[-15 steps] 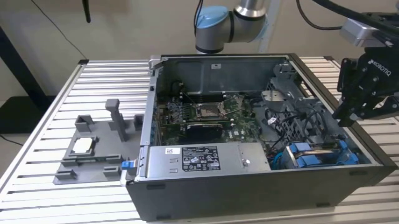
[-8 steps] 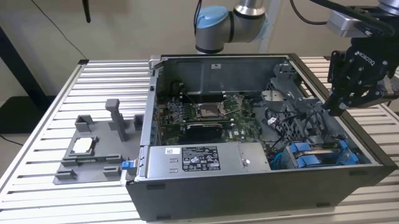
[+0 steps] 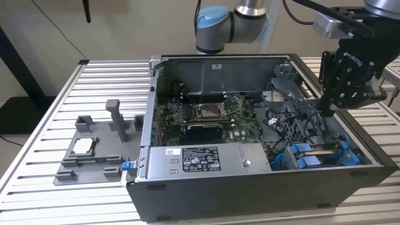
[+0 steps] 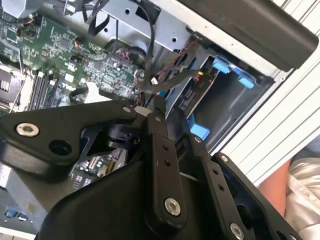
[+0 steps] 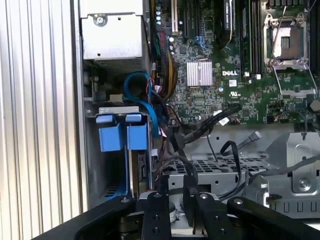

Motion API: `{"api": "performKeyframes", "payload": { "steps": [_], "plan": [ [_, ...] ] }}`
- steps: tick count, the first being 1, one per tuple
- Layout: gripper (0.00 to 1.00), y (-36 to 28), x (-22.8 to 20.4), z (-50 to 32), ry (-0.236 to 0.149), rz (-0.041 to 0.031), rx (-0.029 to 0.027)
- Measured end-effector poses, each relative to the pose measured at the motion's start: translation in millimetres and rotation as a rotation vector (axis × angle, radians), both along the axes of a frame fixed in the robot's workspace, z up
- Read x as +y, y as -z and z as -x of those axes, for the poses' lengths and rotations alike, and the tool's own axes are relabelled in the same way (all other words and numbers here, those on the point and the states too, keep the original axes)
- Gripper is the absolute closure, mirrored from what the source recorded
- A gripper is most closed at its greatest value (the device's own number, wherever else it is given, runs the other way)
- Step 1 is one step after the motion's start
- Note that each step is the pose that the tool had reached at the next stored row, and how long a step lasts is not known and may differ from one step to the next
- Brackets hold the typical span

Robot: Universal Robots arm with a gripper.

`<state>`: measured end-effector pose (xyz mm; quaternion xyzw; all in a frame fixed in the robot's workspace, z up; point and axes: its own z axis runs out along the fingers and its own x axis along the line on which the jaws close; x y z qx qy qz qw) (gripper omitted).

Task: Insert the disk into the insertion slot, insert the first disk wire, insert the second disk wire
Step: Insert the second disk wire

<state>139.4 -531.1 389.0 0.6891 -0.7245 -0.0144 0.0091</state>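
Disk (blue-framed) seemingly inside the insertion slot

An open computer case stands on a slatted table beside a grey fixture.

Our single arm rises behind the far edge of the bench, and its blue-capped joint sits high near the middle of that edge. From there the arm runs toward the exterior view's right, where our wrist turns downward. Below it our black claw hangs almost upright, tip down and leaning a little, over the bench's right half in the exterior view. In both wrist views we see the claw from behind, its black frame narrowing toward the tip.
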Motion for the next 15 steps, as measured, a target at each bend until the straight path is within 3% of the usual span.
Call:
{"api": "performKeyframes", "payload": {
  "steps": [8,15],
  "plan": [
    [0.73,0.1,0.0,24.4,0.000,-0.0001,-0.0213],
    [0.73,0.0,0.3,39.8,-0.002,0.0000,-0.0361]
  ]
}}
